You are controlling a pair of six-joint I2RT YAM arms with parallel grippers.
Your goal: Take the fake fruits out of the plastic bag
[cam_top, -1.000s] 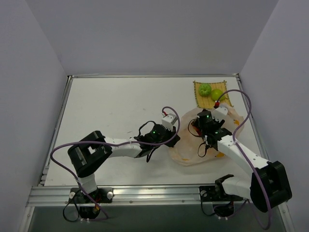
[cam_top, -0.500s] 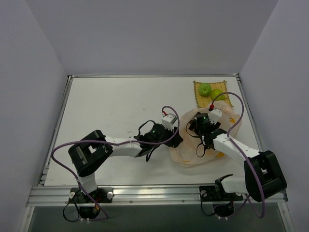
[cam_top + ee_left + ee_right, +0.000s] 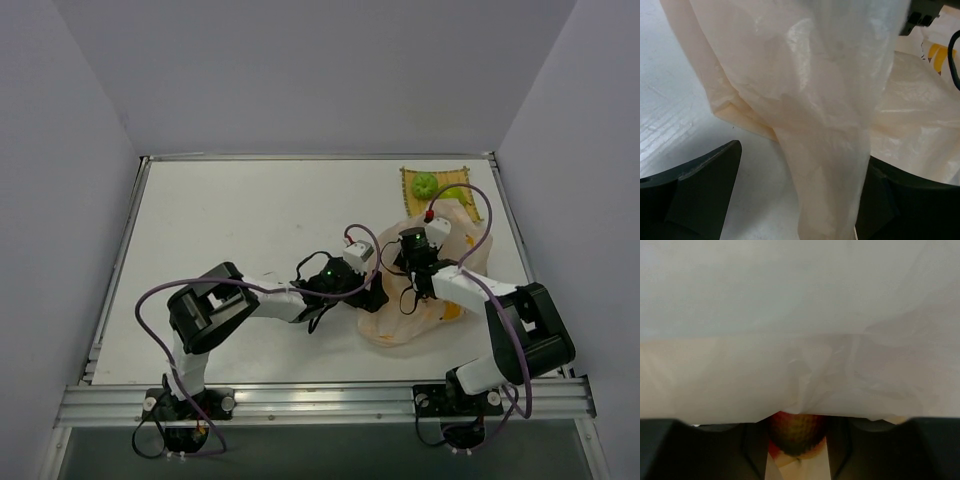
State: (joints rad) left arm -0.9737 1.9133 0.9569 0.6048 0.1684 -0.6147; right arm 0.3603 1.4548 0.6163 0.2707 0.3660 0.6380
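The pale peach plastic bag (image 3: 420,305) lies crumpled at the right of the table. Two green fake fruits (image 3: 424,184) (image 3: 452,194) rest on the yellow mat (image 3: 412,208) behind it. My left gripper (image 3: 377,297) is at the bag's left edge, open. Its fingers (image 3: 700,190) stand wide apart and a loose fold of the bag (image 3: 830,165) hangs between them, close to the right one. My right gripper (image 3: 402,263) reaches into the bag. In the right wrist view it (image 3: 797,429) is shut on a reddish-yellow fake fruit (image 3: 797,436), with bag film (image 3: 800,340) draped over it.
The table's right rail (image 3: 520,250) runs close beside the bag and mat. Both arms' purple cables (image 3: 480,215) loop above the bag. White tabletop (image 3: 240,230) stretches to the left and back.
My left gripper has opened, let go of the bag and come down. My right gripper has pushed back-left into the bag and closed on the reddish fruit.
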